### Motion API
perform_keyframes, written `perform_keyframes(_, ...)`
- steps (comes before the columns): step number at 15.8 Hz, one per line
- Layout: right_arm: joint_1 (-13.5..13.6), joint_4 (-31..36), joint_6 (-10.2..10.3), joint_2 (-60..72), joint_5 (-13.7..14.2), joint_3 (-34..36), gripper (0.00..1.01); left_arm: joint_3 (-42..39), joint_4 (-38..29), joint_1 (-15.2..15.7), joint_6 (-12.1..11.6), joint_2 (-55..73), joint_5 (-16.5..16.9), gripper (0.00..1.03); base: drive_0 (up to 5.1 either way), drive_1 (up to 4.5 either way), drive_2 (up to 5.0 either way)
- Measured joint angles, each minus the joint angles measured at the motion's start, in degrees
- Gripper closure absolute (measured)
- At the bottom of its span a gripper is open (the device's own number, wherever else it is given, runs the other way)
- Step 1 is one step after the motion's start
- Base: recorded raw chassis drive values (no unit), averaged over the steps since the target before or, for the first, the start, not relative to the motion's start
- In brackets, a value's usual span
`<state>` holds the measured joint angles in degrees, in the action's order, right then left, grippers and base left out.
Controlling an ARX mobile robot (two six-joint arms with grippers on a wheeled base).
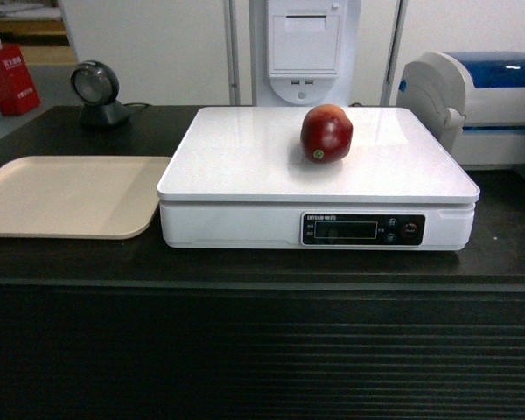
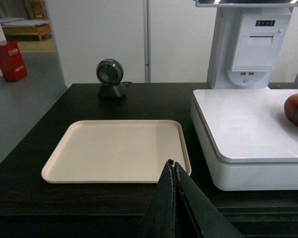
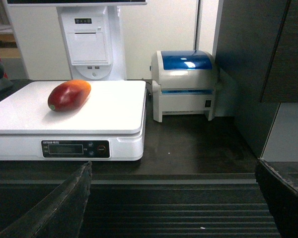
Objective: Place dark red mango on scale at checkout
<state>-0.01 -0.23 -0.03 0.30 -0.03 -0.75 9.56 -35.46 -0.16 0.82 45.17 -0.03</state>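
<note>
While the mango (image 1: 326, 133) lies on its side on the scale (image 1: 245, 162), toward the platform's 1 o'clock area, neither arm touches it. The left gripper (image 2: 173, 171) points forward, level with the counter (image 1: 245, 262), its dark fingers pressed together into a narrow wedge over the front edge of the tray (image 2: 114, 148). The right gripper (image 3: 174, 198) sits low in front of the counter's ribbed face, fingers spread wide at the 7 and 5 o'clock corners of its wrist view, holding nothing. The printer (image 3: 184, 82) stands at the scale's 3 o'clock; the scanner (image 1: 96, 92) at its 10 o'clock.
</note>
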Motion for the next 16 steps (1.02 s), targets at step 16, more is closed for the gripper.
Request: perform_keyframes(16,0.0,0.0,0.0,0.0,0.0,0.0,0.03,-9.01,13.81,0.07,0.0,-23.56,0.02,1.01,0.0,0.0,0.0)
